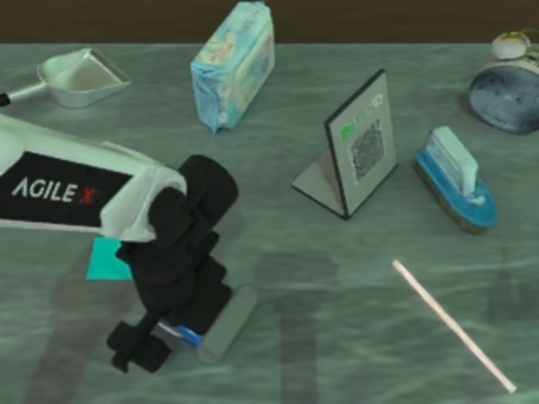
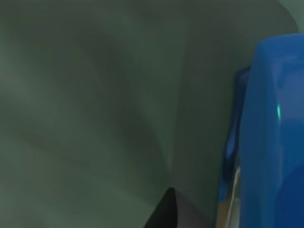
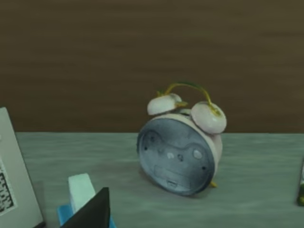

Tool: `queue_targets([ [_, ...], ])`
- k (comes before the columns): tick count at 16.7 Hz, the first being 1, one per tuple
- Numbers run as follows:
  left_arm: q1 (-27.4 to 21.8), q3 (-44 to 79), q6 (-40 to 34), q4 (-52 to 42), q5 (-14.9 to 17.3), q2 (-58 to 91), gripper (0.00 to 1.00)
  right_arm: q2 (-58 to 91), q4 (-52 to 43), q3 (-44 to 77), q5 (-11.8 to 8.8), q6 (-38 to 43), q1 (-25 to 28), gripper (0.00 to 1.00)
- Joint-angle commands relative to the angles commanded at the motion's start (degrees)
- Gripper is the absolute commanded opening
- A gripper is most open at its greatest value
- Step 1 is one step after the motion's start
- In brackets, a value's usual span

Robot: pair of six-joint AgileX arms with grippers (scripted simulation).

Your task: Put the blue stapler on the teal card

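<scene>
Filling the right side of the left wrist view, the blue stapler (image 2: 270, 137) is sitting in the left gripper (image 1: 173, 332), which is closing on it at the lower left of the top view. Teal card (image 1: 108, 261) is lying just above, half hidden; the placing is still waiting.

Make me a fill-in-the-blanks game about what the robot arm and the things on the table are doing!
1. The left gripper is down at the blue ____, near the table's front edge.
2. The teal card peeks out from under the ____ arm.
3. The QR-code sign stand stands between the tissue pack and the blue-and-white ____.
4. The alarm clock has two ____ on top.

Missing words: stapler; left; brush; bells
</scene>
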Motion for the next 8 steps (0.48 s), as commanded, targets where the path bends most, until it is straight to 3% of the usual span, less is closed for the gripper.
queue_targets([
  [3,0.0,0.0,0.0,0.0,0.0,0.0,0.02,0.0,0.0,0.0,0.0,0.0,0.0,1.0],
  [8,0.0,0.0,0.0,0.0,0.0,0.0,0.0,0.0,0.0,0.0,0.0,0.0,0.0,1.0],
])
